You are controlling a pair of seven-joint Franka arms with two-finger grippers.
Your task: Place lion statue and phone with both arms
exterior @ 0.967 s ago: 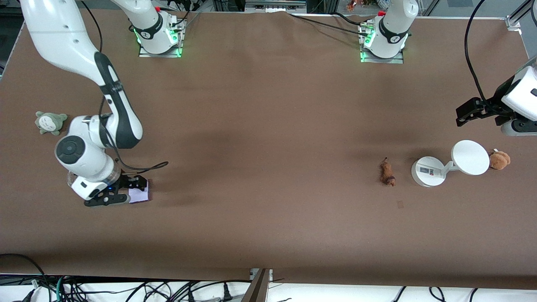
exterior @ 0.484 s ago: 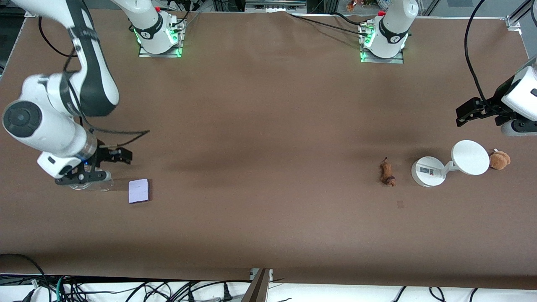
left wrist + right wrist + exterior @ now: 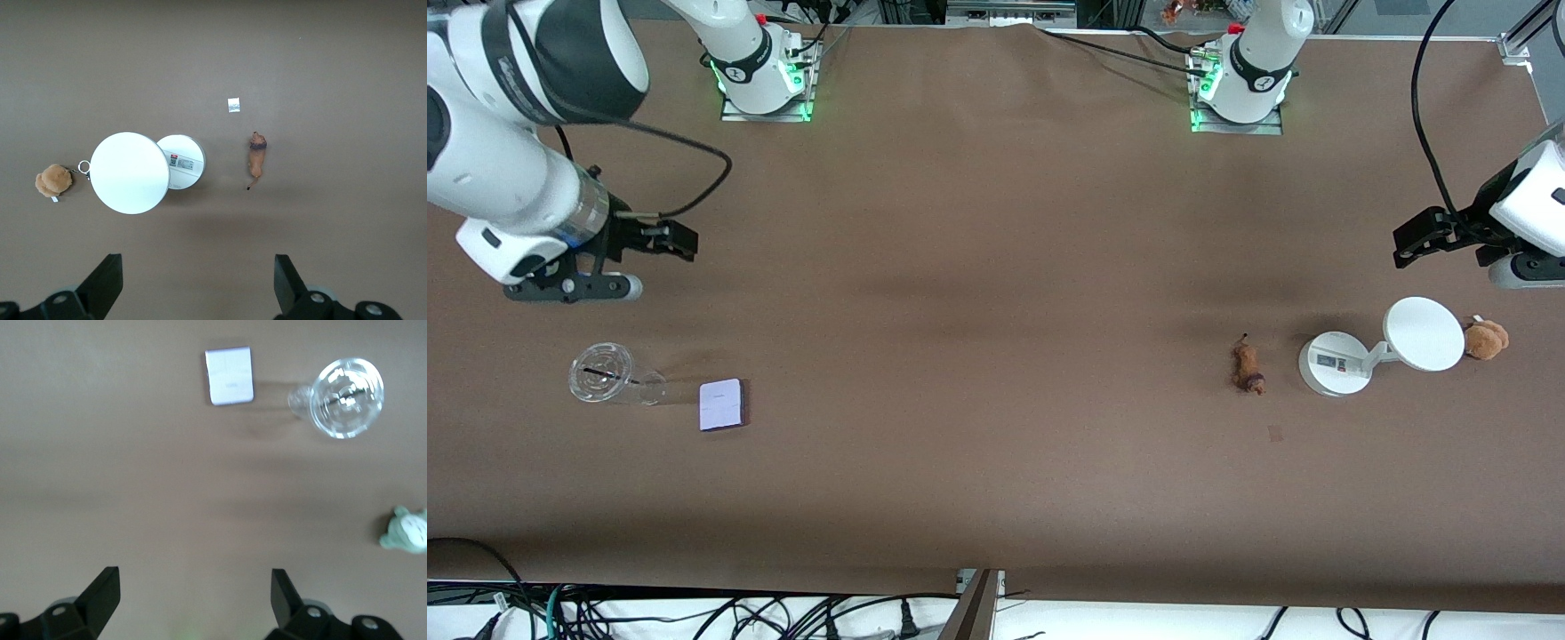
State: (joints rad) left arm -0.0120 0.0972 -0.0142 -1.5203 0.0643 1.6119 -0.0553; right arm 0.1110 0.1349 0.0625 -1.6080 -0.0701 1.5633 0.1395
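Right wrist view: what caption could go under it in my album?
Open right pincer high above the table, phone lying flat beside a clear cup, grey-green plush nearby.

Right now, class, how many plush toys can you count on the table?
2: a brown plush beside the white stand, and a grey-green plush, seen only from the right wrist. Others may be hidden.

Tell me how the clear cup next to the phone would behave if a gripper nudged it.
The clear cup seems to stand upright beside the phone, so a nudge would probably slide it or tip it over, its mouth being wider than its base. It looks thin and empty, so likely light and easily shoved. Its smooth wall may slip between fingers.
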